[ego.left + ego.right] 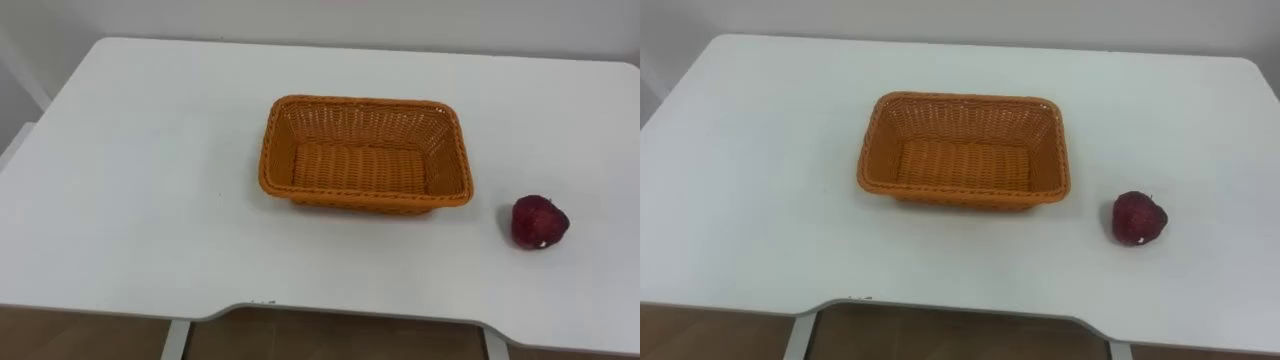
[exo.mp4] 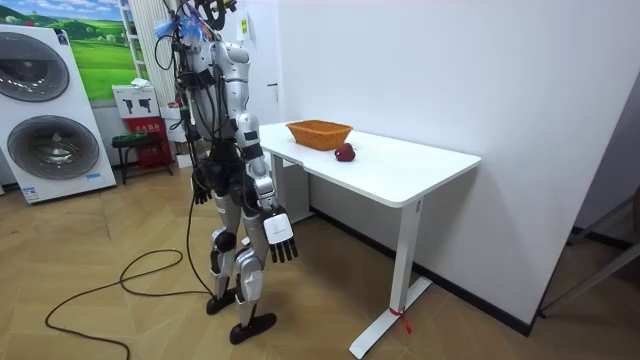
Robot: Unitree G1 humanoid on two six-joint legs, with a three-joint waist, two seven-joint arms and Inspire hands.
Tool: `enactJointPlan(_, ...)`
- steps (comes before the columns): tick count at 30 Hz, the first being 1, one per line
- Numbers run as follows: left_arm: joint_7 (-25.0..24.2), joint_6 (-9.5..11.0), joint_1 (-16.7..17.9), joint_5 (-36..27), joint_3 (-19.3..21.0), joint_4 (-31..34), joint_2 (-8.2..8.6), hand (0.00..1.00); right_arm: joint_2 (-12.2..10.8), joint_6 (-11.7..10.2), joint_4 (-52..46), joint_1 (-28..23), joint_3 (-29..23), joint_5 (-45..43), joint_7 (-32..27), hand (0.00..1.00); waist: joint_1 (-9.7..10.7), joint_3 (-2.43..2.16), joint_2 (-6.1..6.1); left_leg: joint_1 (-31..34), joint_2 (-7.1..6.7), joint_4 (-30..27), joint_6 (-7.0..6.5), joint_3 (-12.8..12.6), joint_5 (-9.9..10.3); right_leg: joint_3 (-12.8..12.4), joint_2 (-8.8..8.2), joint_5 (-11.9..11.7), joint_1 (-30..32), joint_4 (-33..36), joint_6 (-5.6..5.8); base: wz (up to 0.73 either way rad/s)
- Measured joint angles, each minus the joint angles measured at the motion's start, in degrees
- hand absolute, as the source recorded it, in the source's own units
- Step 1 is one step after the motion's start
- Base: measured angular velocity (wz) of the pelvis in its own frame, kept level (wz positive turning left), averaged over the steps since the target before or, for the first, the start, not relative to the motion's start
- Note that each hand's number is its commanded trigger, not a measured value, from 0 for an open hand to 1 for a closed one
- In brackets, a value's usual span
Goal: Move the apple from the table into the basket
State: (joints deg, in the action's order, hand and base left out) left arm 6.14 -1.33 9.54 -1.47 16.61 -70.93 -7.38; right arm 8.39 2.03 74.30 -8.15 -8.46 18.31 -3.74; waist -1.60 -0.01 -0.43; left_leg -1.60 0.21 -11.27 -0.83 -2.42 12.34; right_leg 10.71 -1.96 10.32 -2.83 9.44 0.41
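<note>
A dark red apple (image 1: 540, 222) lies on the white table (image 1: 130, 200), to the right of an empty orange wicker basket (image 1: 365, 101) and a little nearer to me. Apple and basket are apart. In the room view the apple (image 2: 345, 152) sits beside the basket (image 2: 318, 133). I stand at the long side, facing the table, with both arms hanging down. My right hand (image 2: 280, 232) hangs open at thigh height, fingers spread. My left hand (image 2: 203, 186) hangs relaxed on the far side of my body.
The table's near edge (image 1: 300, 312) has a shallow cut-out in front of me, with wooden floor below it. A white wall runs behind the table. Washing machines (image 2: 55, 115) and a small stool (image 2: 135, 150) stand behind me.
</note>
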Motion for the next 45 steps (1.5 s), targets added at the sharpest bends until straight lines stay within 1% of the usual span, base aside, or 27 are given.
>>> enactJointPlan(6, 0.22, -0.83, -0.02, -0.07, 0.02, 0.33, 0.15, 0.0, -0.14, 0.04, -0.04, 0.38, 0.36, 1.57, -0.4, 0.0, -0.05, -0.03, 0.17, 0.17, 0.0, -0.1, -0.01, 0.0, -0.01, -0.02, -0.02, -0.02, 0.73, 0.3, -0.02, 0.0)
enactJointPlan(7, 0.54, -0.82, -0.02, -0.08, 0.02, 0.47, 0.23, 0.0, -0.15, 0.02, -0.04, 0.42, 0.22, 1.58, -0.49, 0.0, 0.02, -0.12, 0.02, 0.25, -0.02, -0.13, -0.02, 0.0, -0.02, 0.01, -0.05, -0.02, 0.65, 0.33, -0.01, 0.0)
enactJointPlan(9, 1.76, -0.73, 0.11, -0.04, 0.02, 1.34, 0.36, 0.0, -0.46, -0.05, -0.08, 0.54, -0.74, 2.38, -1.52, 0.0, 0.25, -0.15, -0.03, 0.42, -0.02, -0.13, -0.02, 0.0, -0.03, 0.02, -0.06, -0.02, 0.37, 0.4, -0.01, 0.0)
enactJointPlan(12, 2.45, -0.24, 0.14, -0.08, 0.09, 1.88, 0.45, 0.0, -0.8, -0.07, -0.09, 0.53, -3.47, 5.99, -3.29, 0.0, 0.47, -0.01, 0.11, 0.15, 0.01, -0.13, -0.02, -0.14, -0.03, -0.62, 0.0, -0.02, 0.19, 0.44, -0.01, 0.0)
enactJointPlan(13, 2.54, -0.14, 0.26, -0.2, 0.1, 1.89, 0.43, 0.0, -0.83, -0.08, -0.14, 0.54, -5.97, 8.92, -4.2, 0.0, 1.03, 0.2, -0.03, -0.06, 0.0, -0.1, -0.02, -0.14, -0.02, -0.72, 0.0, -0.02, -0.06, 0.37, -0.01, 0.0)
enactJointPlan(14, 2.98, -0.09, 0.36, -0.27, 0.1, 1.89, 0.43, 0.0, -0.83, -0.15, -0.48, 0.55, -8.85, 13.17, -5.56, 0.0, 1.7, 0.15, -0.02, -0.16, -0.01, -0.06, -0.02, -0.11, -0.01, -0.74, -0.01, -0.01, -0.16, 0.39, 0.0, 0.0)
enactJointPlan(15, 3.27, -0.07, 0.4, -0.23, 0.19, 1.93, 0.43, 0.0, -0.83, -0.18, -0.71, 0.56, -10.36, 15.44, -6.29, 0.0, 2.04, 0.11, -0.09, -0.22, 0.0, -0.05, -0.02, -0.12, -0.01, -0.73, 0.0, -0.01, -0.19, 0.44, 0.0, 0.0)
enactJointPlan(16, 3.58, -0.06, 0.79, -0.24, 0.38, 2.34, 0.41, 0.0, -0.83, -0.26, -0.98, 0.75, -13.64, 19.51, -7.98, 0.0, 2.91, 0.2, 0.01, -0.23, 0.0, -0.11, -0.02, -0.12, -0.01, -0.73, -0.01, 0.01, -0.15, 0.64, -0.01, -0.03)
enactJointPlan(17, 3.72, 0.03, 1.11, -0.13, 0.82, 2.7, 0.39, 0.0, -0.83, -0.36, -1.43, 1.39, -16.7, 22.75, -9.87, 0.0, 3.37, 0.15, 0.12, -0.24, 0.0, -0.28, -0.02, -0.23, -0.01, -1.01, 0.01, 0.06, -0.03, 0.85, -0.03, -0.07)
enactJointPlan(18, 3.81, 0.03, 1.46, -0.08, 1.37, 3.15, 0.34, 0.0, -0.83, -0.38, -2.41, 1.52, -20.54, 25.79, -11.81, 0.0, 4.32, 0.22, -0.06, -0.23, -0.02, -0.3, -0.02, -0.4, 0.0, -1.29, 0.0, 0.21, 0.16, 1.14, -0.02, -0.05)
enactJointPlan(19, 3.94, 0.03, 1.78, -0.08, 1.38, 3.46, 0.26, 0.0, -0.83, -0.38, -3.39, 1.59, -22.28, 27.35, -12.99, 0.0, 4.73, 0.17, -0.12, -0.19, -0.06, -0.28, -0.04, -0.39, 0.01, -1.31, -0.05, 0.32, 0.22, 1.25, 0.01, 0.0)
enactJointPlan(20, 4.48, 0.03, 2.31, -0.09, 1.44, 3.83, 0.06, 0.0, -0.82, -0.79, -5.61, 1.77, -25.54, 31.35, -15.57, 0.0, 5.86, 0.11, 0.02, -0.03, -0.11, -0.35, -0.05, -0.39, 0.01, -1.52, -0.05, 0.36, 0.4, 1.38, 0.03, 0.0)
enactJointPlan(21, 4.67, -0.01, 2.57, -0.09, 1.7, 3.91, -0.24, 0.0, -0.69, -1.69, -7.21, 2.0, -28.12, 35.11, -17.83, 0.0, 6.5, 0.04, 0.14, 0.02, -0.12, -0.38, -0.06, -0.48, 0.01, -1.69, -0.05, 0.36, 0.62, 1.51, 0.04, -0.04)
enactJointPlan(23, 4.65, 0.0, 2.77, -0.08, 1.75, 4.67, -0.59, 0.0, -0.17, -2.74, -8.3, 2.01, -30.41, 39.47, -20.64, 0.0, 6.83, 0.03, 0.14, 0.02, -0.12, -0.35, -0.06, -0.64, 0.0, -2.12, -0.03, 0.46, 0.88, 1.92, 0.03, -0.05)
enactJointPlan(24, 4.64, -0.02, 2.84, -0.07, 1.76, 4.84, -0.69, 0.0, 0.08, -2.84, -8.51, 2.03, -31.39, 40.17, -21.7, 0.0, 7.05, 0.04, 0.06, -0.04, -0.15, -0.35, -0.06, -0.69, 0.0, -2.37, -0.05, 0.63, 0.98, 2.25, 0.01, 0.0)
enactJointPlan(26, 4.54, -0.03, 4.47, 0.03, 1.81, 6.66, -0.88, 0.0, 0.34, -3.51, -12.15, 2.35, -33.49, 42.18, -26.49, 0.0, 7.6, -0.12, -0.2, -0.06, -0.27, -0.27, -0.06, -0.97, 0.0, -2.9, -0.17, 1.38, 1.78, 3.62, -0.05, -0.05)
enactJointPlan(28, 4.53, -0.03, 4.72, 0.21, 1.95, 7.2, -1.05, 0.0, 1.28, -4.2, -13.38, 2.77, -33.52, 41.92, -29.54, 0.0, 7.6, -0.1, -0.4, 0.09, -0.25, -0.27, -0.07, -1.43, -0.02, -3.34, -0.17, 1.56, 2.41, 4.25, -0.1, -0.12)
enactJointPlan(30, 4.53, -0.03, 4.72, 1.9, 2.54, 7.66, -1.06, 0.0, 1.86, -4.96, -16.12, 3.06, -33.8, 41.24, -33.23, 0.0, 7.58, -0.14, -0.6, 0.3, -0.22, -0.32, -0.07, -1.71, -0.02, -3.63, -0.15, 1.57, 2.89, 4.43, -0.1, -0.1)
enactJointPlan(32, 4.53, -0.02, 4.7, 4.31, 2.53, 8.07, -1.09, 0.0, 2.44, -5.82, -22.27, 3.02, -33.95, 38.72, -38.18, 0.0, 7.5, -0.15, -0.75, 0.5, -0.25, -0.43, -0.07, -2.0, -0.02, -3.9, -0.14, 1.58, 3.05, 4.38, -0.07, -0.06)
enactJointPlan(33, 4.52, -0.02, 4.68, 4.54, 2.53, 8.23, -1.09, 0.0, 2.55, -5.92, -24.06, 3.03, -33.97, 37.42, -39.39, 0.0, 7.58, -0.14, -0.79, 0.51, -0.26, -0.42, -0.07, -2.0, -0.02, -3.92, -0.14, 1.58, 3.06, 4.31, -0.06, 0.0)
enactJointPlan(35, 4.5, 0.02, 4.75, 4.53, 2.39, 9.46, -1.09, 0.0, 2.79, -6.67, -31.67, 3.06, -33.95, 31.65, -44.38, 0.0, 7.36, -0.13, -0.99, 0.67, -0.27, -0.41, -0.07, -2.04, -0.02, -4.17, -0.1, 1.58, 3.27, 4.4, -0.05, -0.03)
enactJointPlan(36, 4.49, 0.09, 4.71, 4.53, 2.29, 9.67, -1.09, 0.0, 2.81, -7.11, -33.97, 3.29, -33.78, 30.32, -45.74, 0.0, 7.21, -0.14, -0.99, 0.87, -0.27, -0.45, -0.08, -2.16, -0.02, -4.35, -0.07, 1.58, 3.56, 4.51, -0.05, -0.06)
enactJointPlan(38, 4.4, 0.3, 4.65, 4.6, 1.1, 10.66, -1.09, 0.0, 3.0, -9.1, -40.62, 3.97, -32.74, 24.64, -49.67, 0.0, 7.09, -0.14, -1.04, 1.38, -0.21, -0.52, -0.08, -2.19, -0.03, -4.65, 0.08, 1.48, 4.09, 4.4, -0.07, 0.0)
enactJointPlan(40, 4.33, 0.38, 4.41, 4.6, 0.36, 11.23, -0.93, 0.0, 3.0, -10.0, -45.31, 3.97, -31.78, 20.16, -52.44, 0.0, 6.64, -0.22, -1.11, 1.8, -0.21, -0.52, -0.08, -2.12, -0.03, -4.59, 0.07, 1.48, 4.41, 4.37, -0.07, 0.02)
enactJointPlan(41, 4.31, 0.5, 3.98, 4.58, -0.01, 11.2, -0.92, 0.0, 3.01, -10.18, -47.85, 4.17, -31.02, 16.64, -53.99, 0.0, 6.04, -0.22, -1.12, 1.92, -0.22, -0.5, -0.08, -2.11, -0.04, -4.58, 0.05, 1.47, 4.87, 4.5, -0.08, 0.0)
enactJointPlan(44, 4.3, 0.51, 3.8, 4.96, -2.17, 11.21, -1.15, 0.0, 3.0, -10.15, -55.75, 4.25, -27.86, 6.73, -56.25, 0.0, 5.75, -0.17, -1.1, 2.29, -0.24, -0.33, -0.1, -2.13, -0.06, -4.61, 0.05, 1.47, 5.32, 4.44, -0.08, 0.0)
enactJointPlan(45, 4.27, 0.52, 3.83, 4.95, -2.66, 11.17, -1.17, 0.0, 3.06, -10.24, -57.23, 4.24, -27.02, 4.71, -56.36, 0.0, 5.75, -0.15, -1.13, 2.27, -0.24, -0.32, -0.1, -2.12, -0.06, -4.62, 0.06, 1.47, 5.27, 4.36, -0.08, 0.0)
